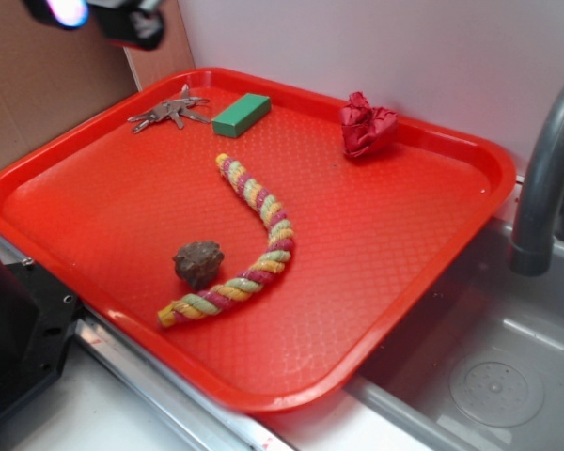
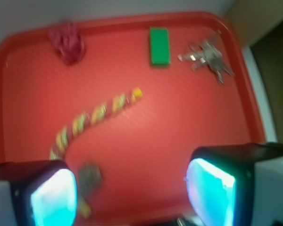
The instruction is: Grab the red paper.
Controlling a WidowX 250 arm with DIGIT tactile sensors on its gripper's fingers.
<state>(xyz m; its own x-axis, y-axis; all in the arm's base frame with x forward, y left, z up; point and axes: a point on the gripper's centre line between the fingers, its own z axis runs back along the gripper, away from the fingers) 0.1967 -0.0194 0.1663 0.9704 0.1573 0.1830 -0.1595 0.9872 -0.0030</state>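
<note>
red paper (image 1: 367, 126) wad sits at far edge of red tray (image 1: 432, 282), well apart from green block (image 1: 242, 115) & keys (image 1: 168, 112). striped rope (image 1: 249, 246) curves mid-tray, brown rock (image 1: 198, 262) touching it. gripper (image 2: 132, 190) hovers high above, fingers (image 2: 211, 190) wide apart, empty. sink w/ faucet (image 1: 545, 178) beside tray.

black tool (image 2: 132, 190), glowing cyan pads (image 2: 54, 197)

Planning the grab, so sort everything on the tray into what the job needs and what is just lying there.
Needed:
- crumpled dark-red paper wad, at the tray's far edge
- gripper, open, holding nothing

Just lying there:
- green rectangular block
- bunch of metal keys
- twisted multicoloured rope
- brown lumpy rock
</note>
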